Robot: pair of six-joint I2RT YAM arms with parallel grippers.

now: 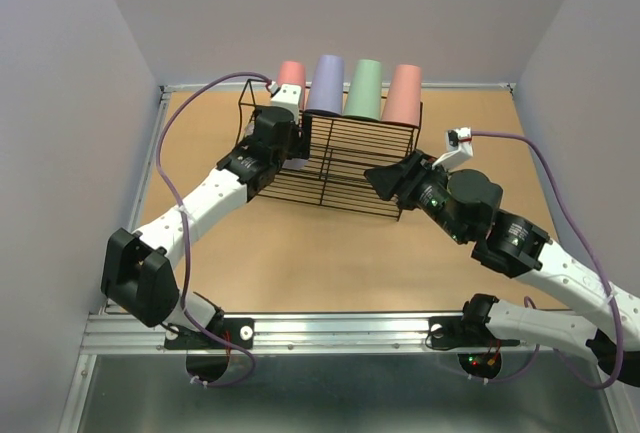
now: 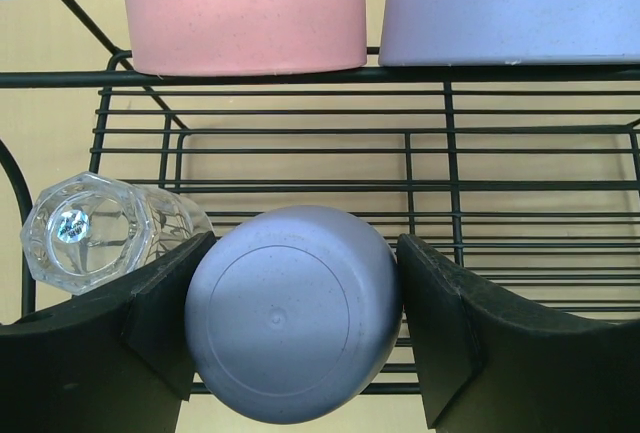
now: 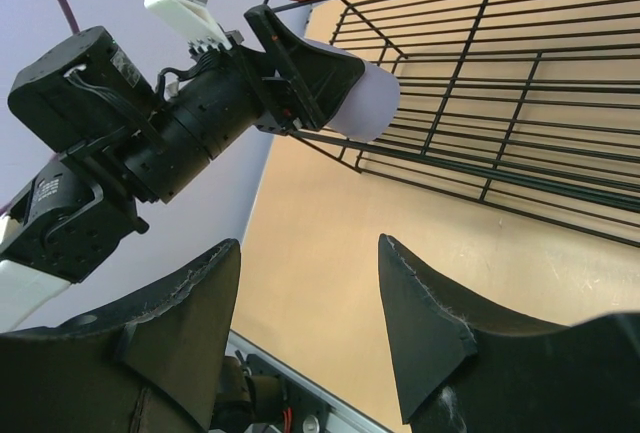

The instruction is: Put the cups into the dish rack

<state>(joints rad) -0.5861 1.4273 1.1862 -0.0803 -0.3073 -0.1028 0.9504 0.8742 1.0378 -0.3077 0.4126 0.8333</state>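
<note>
Lavender cup [image 2: 280, 323] lies gripped in your left gripper [image 2: 300, 288], base toward the wrist camera. The jaws are spread wide, with both pads against its sides, at the left end of the rack's [image 1: 365, 168] lower tier. The clear cup [image 2: 90, 233] lies on its side just beside it. On the top tier stand a pink cup [image 1: 291, 78], second lavender cup [image 1: 326, 85], green cup [image 1: 364, 89] and second pink cup [image 1: 403, 95]. Your right gripper [image 3: 308, 248] hangs partly open near the rack's right end, holding nothing.
</note>
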